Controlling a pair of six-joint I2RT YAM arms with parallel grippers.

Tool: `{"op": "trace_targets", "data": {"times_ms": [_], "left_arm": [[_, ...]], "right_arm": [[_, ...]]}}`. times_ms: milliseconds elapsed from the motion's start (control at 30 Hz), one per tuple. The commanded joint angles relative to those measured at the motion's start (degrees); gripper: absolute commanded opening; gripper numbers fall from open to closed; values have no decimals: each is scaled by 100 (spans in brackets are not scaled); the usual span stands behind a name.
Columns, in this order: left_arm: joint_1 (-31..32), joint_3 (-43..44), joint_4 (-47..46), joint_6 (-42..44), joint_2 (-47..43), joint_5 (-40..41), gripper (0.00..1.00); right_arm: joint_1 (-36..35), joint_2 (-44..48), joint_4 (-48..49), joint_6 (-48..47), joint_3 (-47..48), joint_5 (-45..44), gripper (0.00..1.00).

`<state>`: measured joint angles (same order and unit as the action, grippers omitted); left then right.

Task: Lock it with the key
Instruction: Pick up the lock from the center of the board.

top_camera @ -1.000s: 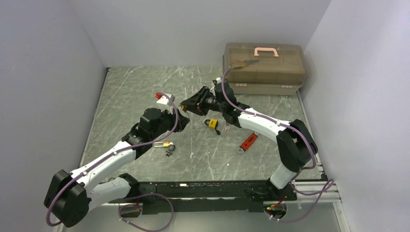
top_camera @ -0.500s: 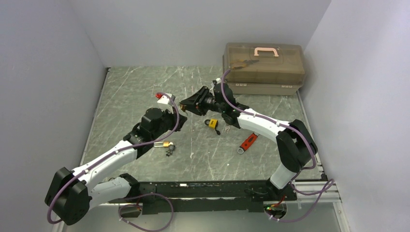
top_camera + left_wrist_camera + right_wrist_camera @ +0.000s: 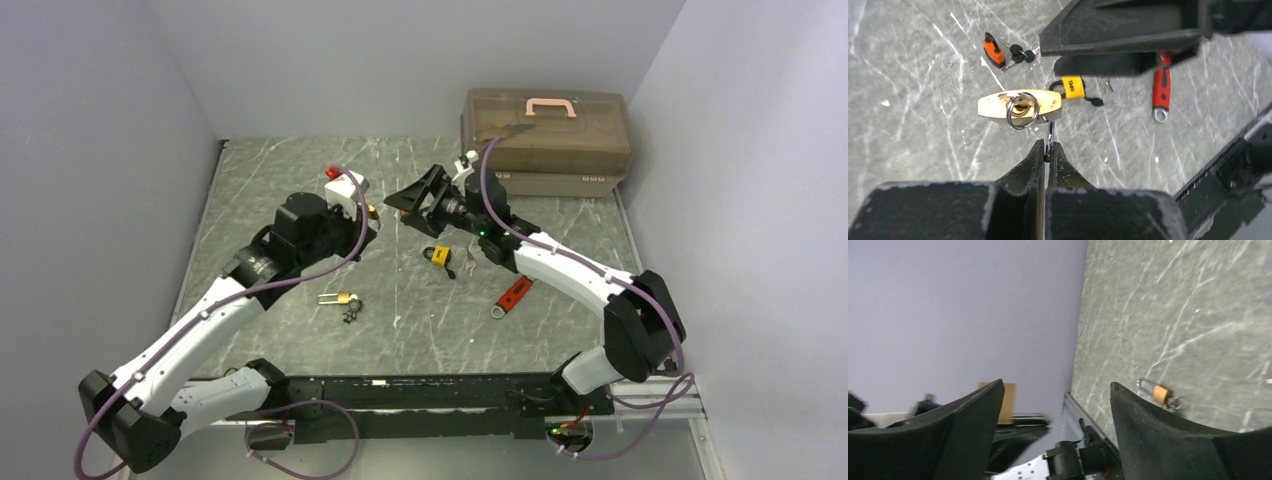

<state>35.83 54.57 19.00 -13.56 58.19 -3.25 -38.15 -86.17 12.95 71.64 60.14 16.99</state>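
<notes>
Two robot arms meet above the middle of a scratched grey stone worktop (image 3: pixel 280 170), a brass padlock (image 3: pixel 993 106) held in the air between them. The left gripper (image 3: pixel 1048 147) is pinched nearly closed on a thin metal key (image 3: pixel 1049 139), seen edge-on in the left wrist view. The key joins a ring (image 3: pixel 1022 111) that sits at the keyhole in the padlock's underside. The padlock lies just beyond the left fingertips with its bottom face turned toward the wrist camera; its shackle is out of sight. Facing it from the far side, the right gripper (image 3: pixel 408 190) stands wide open and holds nothing. Its two black fingers (image 3: pixel 1118 32) fill the top of the left wrist view close above the padlock, without touching it. On the worktop below lies a yellow padlock (image 3: pixel 438 256), black shackle attached, with small keys just beside it. A red-handled wrench (image 3: pixel 514 293) rests nearer the right arm's base. A second brass-coloured padlock (image 3: pixel 343 298) lies flat near the left arm, a cluster of dark keys touching it. A translucent brown toolbox (image 3: pixel 545 135) with a pink handle stands against the back wall at the far right corner, well apart from both grippers.
</notes>
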Motion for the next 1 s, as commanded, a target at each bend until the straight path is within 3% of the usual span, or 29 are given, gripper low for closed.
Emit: {"op": "trace_targets", "data": {"times_ms": [0, 233, 433, 600, 833, 967], "left_arm": [[-7, 977, 1795, 1080, -148, -688, 0], [-5, 1956, 3241, 1575, 255, -2610, 0], [2, 2118, 3695, 1657, 470, -3080, 0], [9, 2230, 3812, 1690, 559, -3529, 0], [152, 2175, 3634, 1554, 402, -4368, 0], [285, 2245, 3749, 1555, 335, -4492, 0]], "right_arm": [[239, 501, -87, -1041, -219, 4, 83], [338, 1111, 513, -2736, -447, 1088, 86], [312, 1719, 812, -3604, -703, 2331, 86], [-11, 1996, 335, -4678, -632, 3188, 87], [-181, 1633, 1192, -4545, -601, 4423, 88], [-364, 1586, 939, -4940, -292, 4577, 87]]}}
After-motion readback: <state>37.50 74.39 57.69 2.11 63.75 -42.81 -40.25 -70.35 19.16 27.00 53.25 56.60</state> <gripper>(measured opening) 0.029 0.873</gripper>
